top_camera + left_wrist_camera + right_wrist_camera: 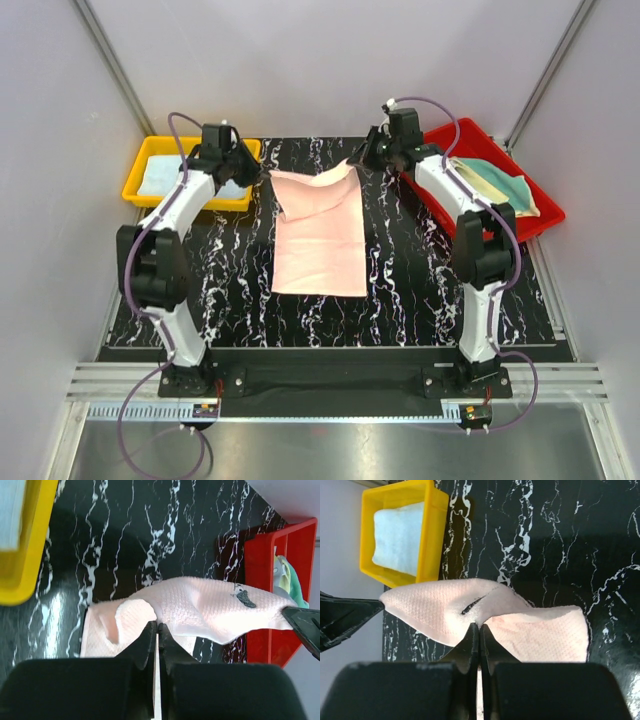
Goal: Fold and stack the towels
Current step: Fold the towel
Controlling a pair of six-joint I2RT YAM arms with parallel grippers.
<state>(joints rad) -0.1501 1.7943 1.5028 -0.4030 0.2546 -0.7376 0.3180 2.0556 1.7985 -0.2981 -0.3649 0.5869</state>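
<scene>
- I have the pink square waffle-weave towel (pixel 320 245) lying on the black marble-patterned bench (pixel 420 290) between the two trays. Its far edge is lifted off the surface and rumpled.
- My left pincer (pixel 157 628) is clamped on the far-left corner and my right pincer (pixel 478 629) on the far-right corner. Both have their jaws pressed together on cloth.
- Done, as I read it: one light-blue folded towel (pixel 397 537) sits in the yellow plastic tray (pixel 140 188) at the far left.
- Left to do: the pink one shows no finished fold yet. The red plastic tray (pixel 545 215) at the far right holds a loose heap of teal-green and yellow towels (pixel 495 180).
- I judge we're early — about to make the first fold of the second towel, with the heap to follow.
</scene>
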